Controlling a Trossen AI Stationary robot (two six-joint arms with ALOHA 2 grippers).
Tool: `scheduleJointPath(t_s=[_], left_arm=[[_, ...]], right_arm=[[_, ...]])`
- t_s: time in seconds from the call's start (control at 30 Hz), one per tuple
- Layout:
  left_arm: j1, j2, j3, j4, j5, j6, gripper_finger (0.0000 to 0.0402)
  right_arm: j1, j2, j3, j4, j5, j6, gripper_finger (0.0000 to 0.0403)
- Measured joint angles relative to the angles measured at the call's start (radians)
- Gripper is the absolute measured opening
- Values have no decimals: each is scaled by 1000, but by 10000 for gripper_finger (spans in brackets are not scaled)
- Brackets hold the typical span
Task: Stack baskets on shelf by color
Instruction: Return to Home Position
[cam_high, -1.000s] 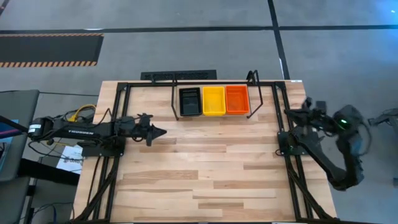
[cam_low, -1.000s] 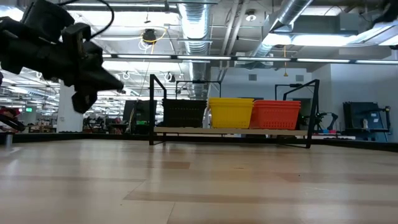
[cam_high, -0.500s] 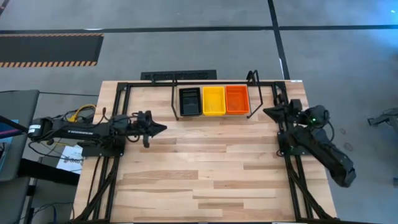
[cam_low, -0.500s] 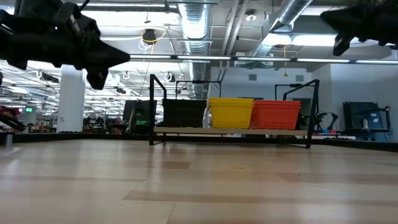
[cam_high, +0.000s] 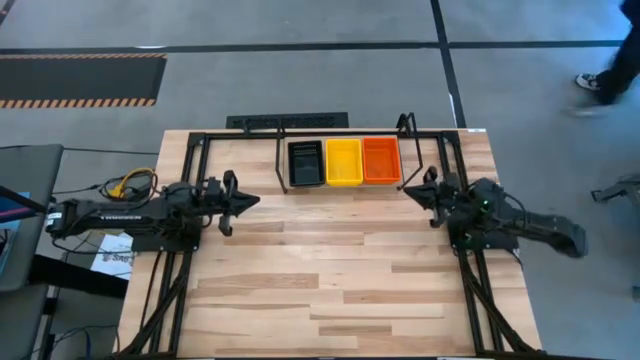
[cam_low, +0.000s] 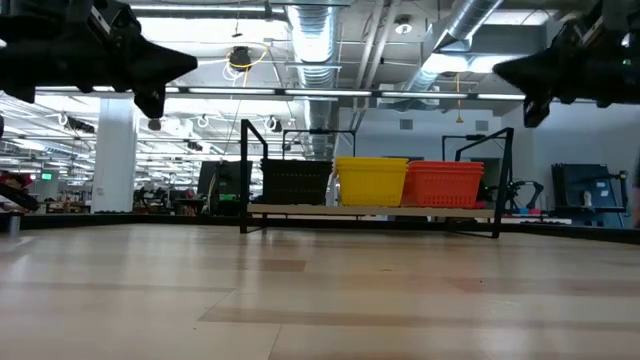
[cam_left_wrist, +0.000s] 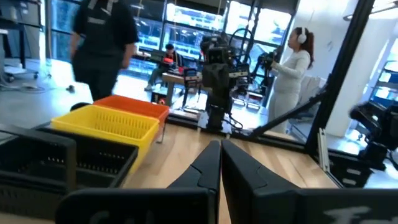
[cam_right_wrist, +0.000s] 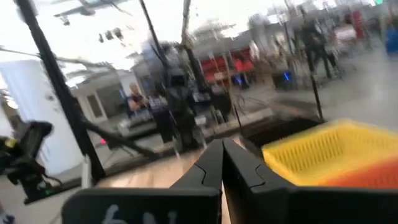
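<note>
- Seen from above, the shelf sits upper centre of the frame. It holds black baskets, yellow baskets and orange baskets side by side, but the stack heights cannot be told.
- The low view shows the stacks side-on, and their layers are hard to count.
- The left gripper is left of the shelf and the right gripper is right of it. The wrist views show both pinched closed and empty.
- The left wrist view cuts the black baskets off at lower left.

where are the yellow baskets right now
High view: the yellow baskets sit midway along the shelf, black baskets on their left, orange baskets on their right.
</note>
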Motion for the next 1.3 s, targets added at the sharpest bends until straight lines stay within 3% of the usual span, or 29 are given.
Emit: scheduleJointPath(t_s=[0.13, 0.33, 0.6, 0.8, 1.3], left_arm=[[0, -40, 0, -72, 29, 0, 0], [0, -73, 0, -196, 42, 22, 0], [17, -75, -7, -223, 53, 102, 0], [84, -76, -55, -139, 192, 38, 0], [232, -75, -57, -124, 338, 13, 0]], right_arm=[[175, 64, 0, -2, 193, -54, 24], [320, 71, 0, 23, 344, -158, 24], [348, 71, 0, -22, 349, -159, 24], [346, 71, 1, -19, 348, -159, 24], [346, 71, 1, -19, 347, -144, 24]])
